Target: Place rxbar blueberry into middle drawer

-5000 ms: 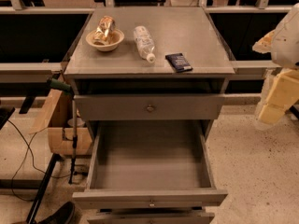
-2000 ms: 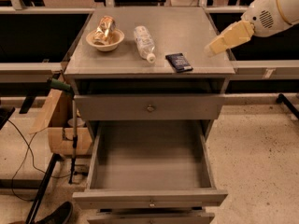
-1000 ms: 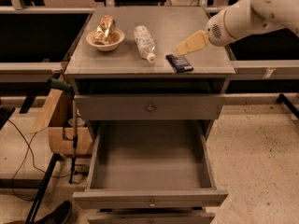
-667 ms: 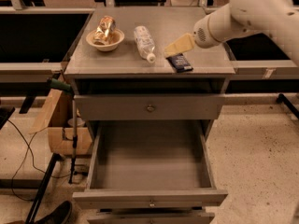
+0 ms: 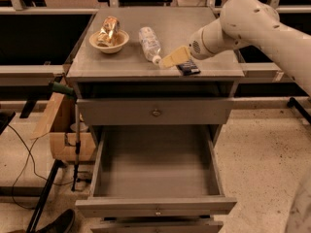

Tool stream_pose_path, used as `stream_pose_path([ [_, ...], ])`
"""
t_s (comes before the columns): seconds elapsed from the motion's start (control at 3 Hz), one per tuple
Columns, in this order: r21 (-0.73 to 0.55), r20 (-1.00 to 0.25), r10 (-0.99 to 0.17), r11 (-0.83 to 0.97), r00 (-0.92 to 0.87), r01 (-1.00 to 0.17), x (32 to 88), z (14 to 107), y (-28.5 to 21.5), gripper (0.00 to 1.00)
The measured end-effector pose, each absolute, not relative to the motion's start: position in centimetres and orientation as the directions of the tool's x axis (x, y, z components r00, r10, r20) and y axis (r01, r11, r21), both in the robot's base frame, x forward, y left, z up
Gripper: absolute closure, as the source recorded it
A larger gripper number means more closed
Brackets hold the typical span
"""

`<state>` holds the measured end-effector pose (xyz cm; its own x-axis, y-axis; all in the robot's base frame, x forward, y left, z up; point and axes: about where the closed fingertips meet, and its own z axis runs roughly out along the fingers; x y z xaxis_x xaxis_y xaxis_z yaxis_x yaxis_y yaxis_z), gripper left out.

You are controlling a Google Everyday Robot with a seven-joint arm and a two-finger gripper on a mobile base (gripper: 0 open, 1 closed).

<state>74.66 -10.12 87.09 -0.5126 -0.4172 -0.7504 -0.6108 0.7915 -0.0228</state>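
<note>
rxbar blueberry (image 5: 190, 70): dark navy wrapper, lying flat near the table's (image 5: 121, 64) front-right edge, its left end hidden behind the pincer (image 5: 169, 60). middle drawer (image 5: 155, 206): grey, wide open below the table, small knob on its low front panel.

Arm: 1 white, smooth-shelled robot arm (image 5: 272, 28); enters from the right edge of the view and reaches leftward.
Upper link: thick, rises from the right edge to a rounded joint at the upper right, then bends down to the left.
Wrist: white cylindrical wrist (image 5: 206, 39) with a small round perforated patch on its side; angled down and left.
Gripper: tan, wedge-shaped gripper (image 5: 174, 58) at the wrist's end, pointing left and slightly down.
Gripper position: low over the front part of the flat grey cabinet top (image 5: 126, 64), right of its centre.
Contact: cannot tell whether the tip touches the top.
</note>
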Motion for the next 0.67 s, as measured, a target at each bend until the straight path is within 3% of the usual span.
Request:
stream_pose_path([
  [0.33, -0.014, -0.743, -0.416, 0.793, -0.524, -0.609, 74.67, 85.34, -9.60, 0.08],
  [0.67, -0.015, -0.736, -0.422, 0.792, -0.530, -0.610, 75.01, 84.34, -9.05, 0.09],
])
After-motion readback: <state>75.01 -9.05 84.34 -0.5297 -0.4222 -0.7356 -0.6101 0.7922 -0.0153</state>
